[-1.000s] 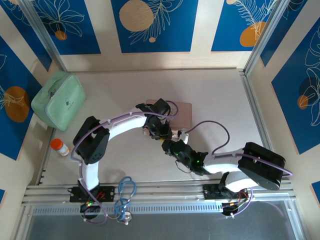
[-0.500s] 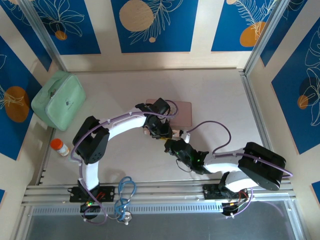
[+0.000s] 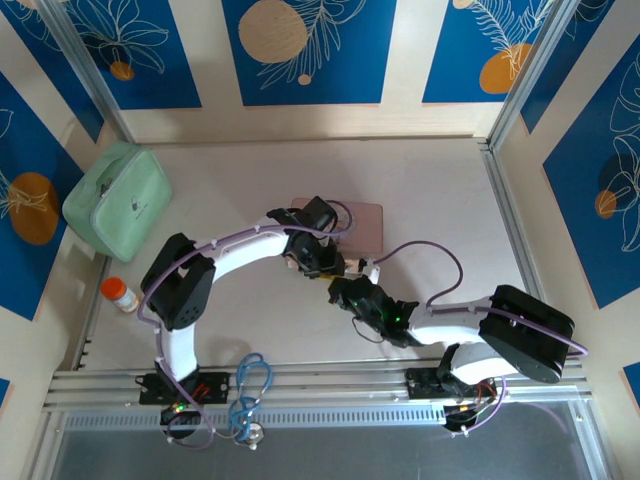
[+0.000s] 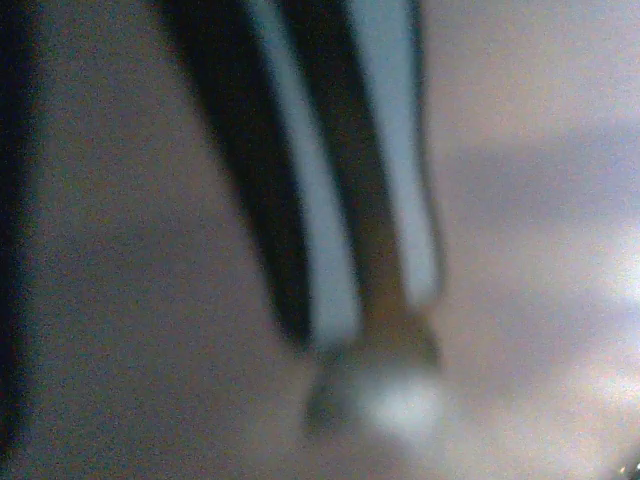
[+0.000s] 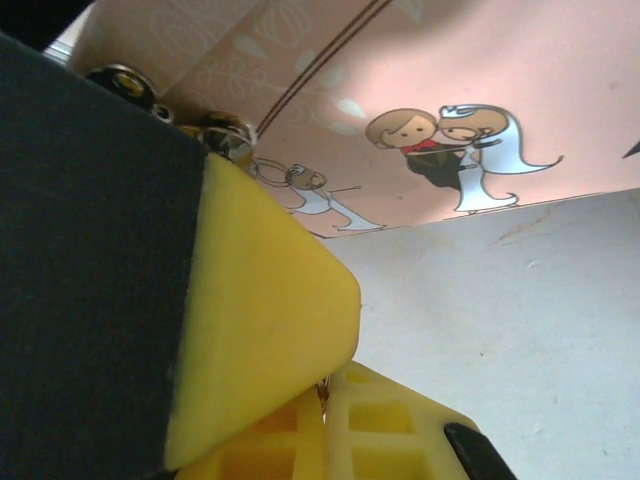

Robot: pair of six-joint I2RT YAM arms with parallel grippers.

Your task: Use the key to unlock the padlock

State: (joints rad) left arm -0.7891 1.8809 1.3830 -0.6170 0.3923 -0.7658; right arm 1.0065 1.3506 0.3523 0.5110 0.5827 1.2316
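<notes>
Tabletop [image 3: 450,200] pale, pink tin [image 3: 368,228] near middle. I see right gripper [image 5: 325,385], pads [image 5: 265,300] pressed together (contents hidden); left gripper [image 4: 375,300] blurred, can't tell grip.

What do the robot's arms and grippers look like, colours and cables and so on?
The left arm and right arm have white curved links with bulky black joints; a thin lilac cable loops along each. The right gripper has yellow fingers, one with a square grid, on black mounts.
</notes>
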